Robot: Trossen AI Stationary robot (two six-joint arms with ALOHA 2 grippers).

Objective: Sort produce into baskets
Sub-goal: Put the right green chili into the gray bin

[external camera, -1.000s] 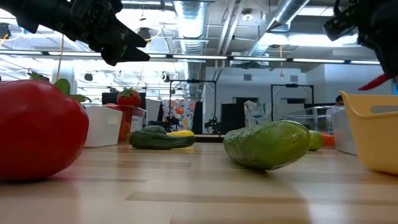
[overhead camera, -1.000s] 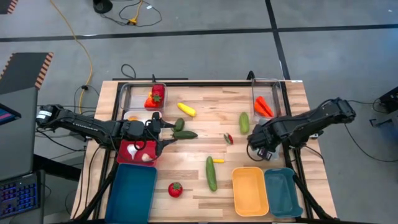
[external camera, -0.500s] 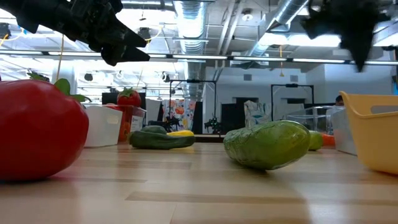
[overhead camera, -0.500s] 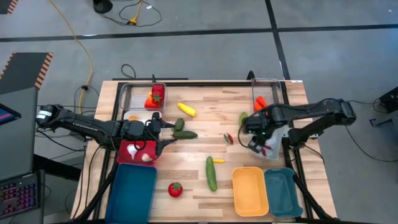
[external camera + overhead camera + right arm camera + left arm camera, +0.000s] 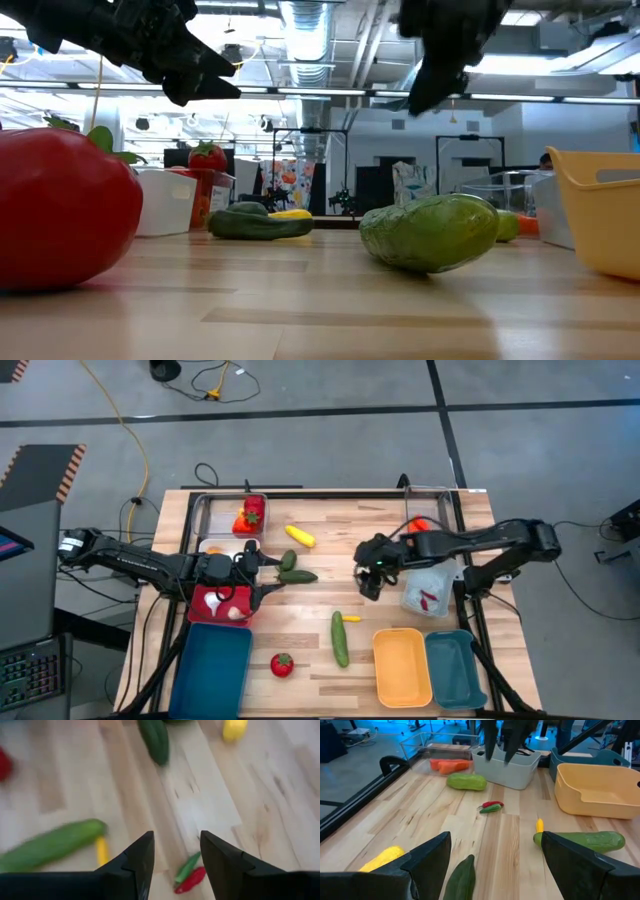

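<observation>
My right gripper [image 5: 368, 572] is open and empty above the middle of the table. In its wrist view [image 5: 175, 862] a green and a red chilli [image 5: 190, 874] lie on the wood just beyond its fingertips, untouched. My left gripper [image 5: 270, 574] is open and empty beside the pink-red basket [image 5: 205, 615], which holds white garlic. A dark green cucumber [image 5: 460, 879] lies just ahead of it. Two red chillies lie in the white basket [image 5: 440, 582]. Carrots [image 5: 450, 765] lie in the clear basket [image 5: 428, 500] at the back right.
A long cucumber [image 5: 340, 638], a small yellow chilli [image 5: 350, 618], a tomato [image 5: 282, 665] and a yellow squash [image 5: 300, 536] lie loose. The dark teal basket [image 5: 212, 670] stands at the near left, the orange-yellow [image 5: 402, 668] and small teal [image 5: 455, 668] baskets at the near right.
My right gripper has gone from above the white basket toward the table's left, to above the chillies in the middle. The white basket now shows uncovered, with two red chillies lying in it.
</observation>
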